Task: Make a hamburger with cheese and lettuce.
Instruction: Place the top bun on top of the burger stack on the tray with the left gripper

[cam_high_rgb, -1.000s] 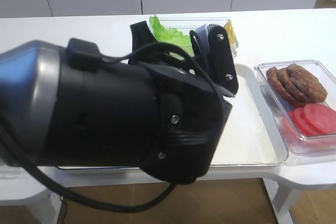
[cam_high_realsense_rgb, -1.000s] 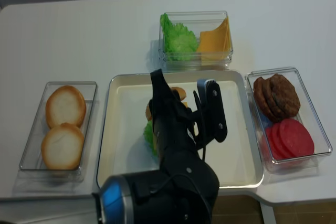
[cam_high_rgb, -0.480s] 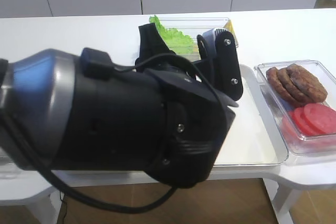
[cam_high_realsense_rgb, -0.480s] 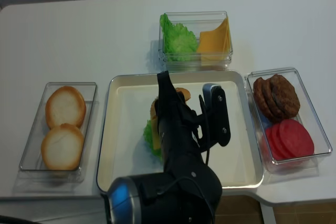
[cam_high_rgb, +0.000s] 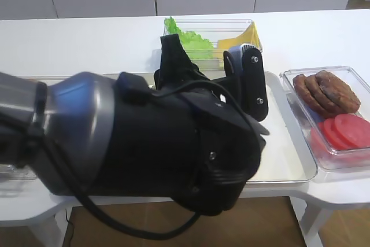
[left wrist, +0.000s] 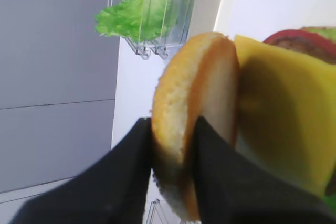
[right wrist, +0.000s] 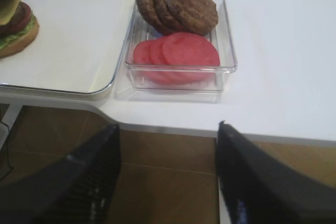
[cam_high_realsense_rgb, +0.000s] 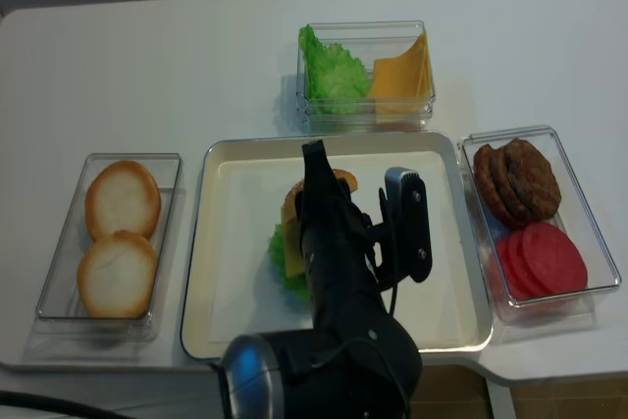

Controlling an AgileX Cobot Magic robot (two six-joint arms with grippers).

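Now the left hand (left wrist: 173,177) pinches the top bun (left wrist: 191,114) on edge against the cheese (left wrist: 281,114), apparently to cap the hamburger (right wrist: 16,22) mid-tray (cam_high_realsense_rgb: 235,272), lettuce (cam_high_realsense_rgb: 280,257) underneath. Right hand (right wrist: 165,174) idles wide off the tabletop (right wrist: 283,51) at 5 o'clock.

Left gripper (left wrist: 173,182) clamped tight, arm reaching forward — right gripper (right wrist: 165,174) jaws spread wide.

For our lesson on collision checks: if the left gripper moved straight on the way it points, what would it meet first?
Probably the cheese: the left gripper pinches the top bun on edge right against it, though depth is unclear.
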